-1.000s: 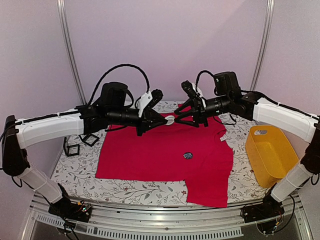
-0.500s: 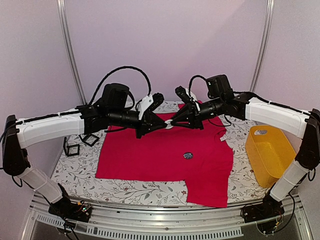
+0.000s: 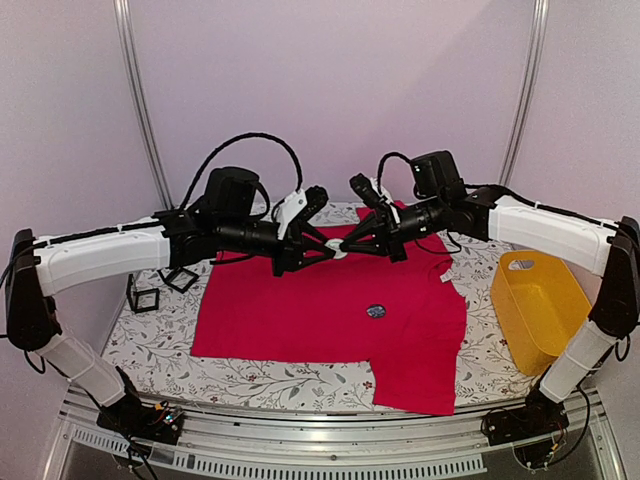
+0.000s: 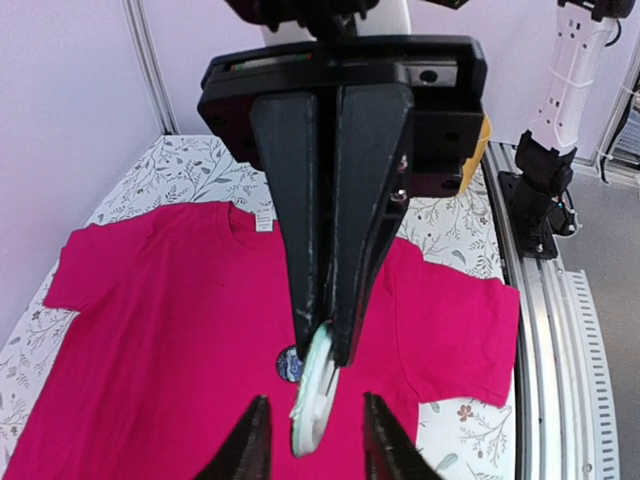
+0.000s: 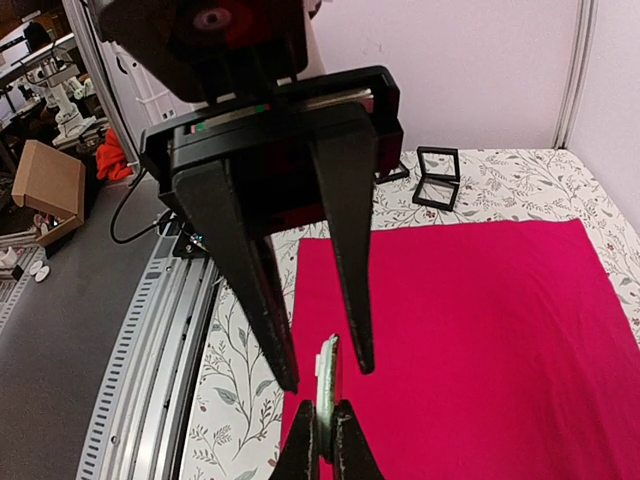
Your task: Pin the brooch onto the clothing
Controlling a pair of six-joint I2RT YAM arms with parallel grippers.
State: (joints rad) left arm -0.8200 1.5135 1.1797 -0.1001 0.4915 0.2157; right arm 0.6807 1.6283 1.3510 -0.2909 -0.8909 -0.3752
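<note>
Both arms meet in mid-air above the red T-shirt (image 3: 300, 310), which lies flat on the floral cloth. A pale round brooch (image 3: 339, 248) hangs edge-on between them. My right gripper (image 3: 346, 246) is shut on the brooch; in the right wrist view its fingertips (image 5: 310, 430) pinch the disc's lower edge (image 5: 328, 372). My left gripper (image 4: 316, 402) is open, its tips on either side of the brooch (image 4: 318, 395) with a gap on each side. A small round blue badge (image 3: 376, 311) lies on the T-shirt's chest.
A yellow bin (image 3: 540, 305) stands at the table's right edge. Two small black open frames (image 3: 160, 288) sit at the left, beyond the shirt's hem. The white neck label (image 3: 440, 279) faces the bin. A metal rail (image 3: 330, 455) runs along the near edge.
My right gripper has moved in from the right and closed on the brooch. My left gripper, which held it shut, has parted its jaws off the disc.
</note>
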